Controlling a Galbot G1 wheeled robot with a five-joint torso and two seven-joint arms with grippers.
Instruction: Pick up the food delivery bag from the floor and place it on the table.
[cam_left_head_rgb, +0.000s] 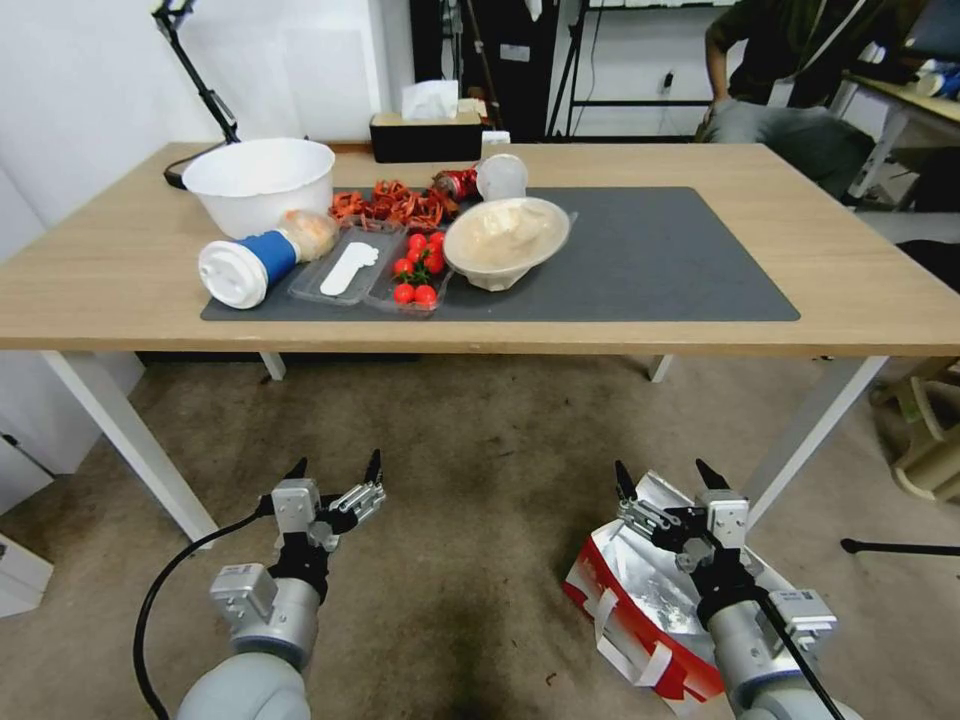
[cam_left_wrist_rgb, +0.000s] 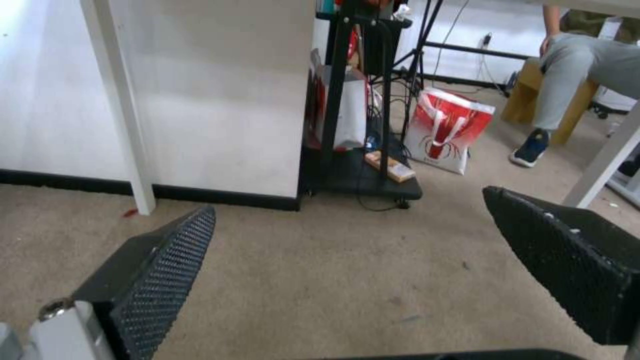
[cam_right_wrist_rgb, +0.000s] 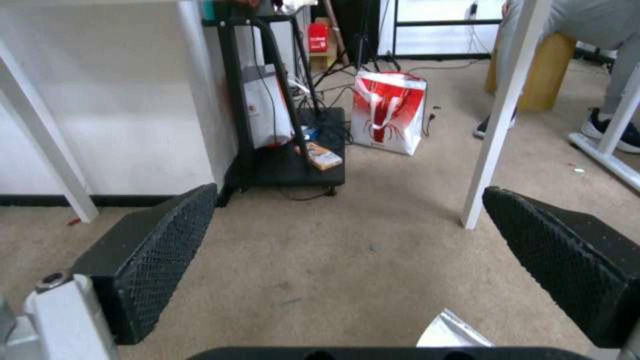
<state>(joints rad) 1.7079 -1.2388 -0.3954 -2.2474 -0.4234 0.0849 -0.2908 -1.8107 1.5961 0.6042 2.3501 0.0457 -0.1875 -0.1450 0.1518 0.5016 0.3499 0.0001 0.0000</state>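
**Bag on the floor beneath the right gripper, both grippers spread**

The food delivery bag (cam_left_head_rgb: 640, 610) lies on the floor (cam_left_head_rgb: 480, 500) at the near right, in front of the table's right leg, its red-and-white side facing near-left and its silver foil lining open to view. A white strap handle hangs down its red side. A corner of the foil shows at the near edge of the right wrist view (cam_right_wrist_rgb: 457, 330).

The right gripper (cam_left_head_rgb: 668, 480) hangs just above the bag's far end, fingers wide apart and holding nothing. Whether they touch the foil cannot be told. The left gripper (cam_left_head_rgb: 335, 466) hovers over bare floor at the near left, well apart from the bag, its fingers also spread and empty.

Beyond both stands the table (cam_left_head_rgb: 850, 300), light wood on white legs. A dark grey mat (cam_left_head_rgb: 680, 260) covers its middle, bearing a white bowl (cam_left_head_rgb: 260, 182), a tipped cup with a blue sleeve (cam_left_head_rgb: 245, 268), cherry tomatoes (cam_left_head_rgb: 415, 275) in a clear tray and a covered bowl (cam_left_head_rgb: 505, 238).
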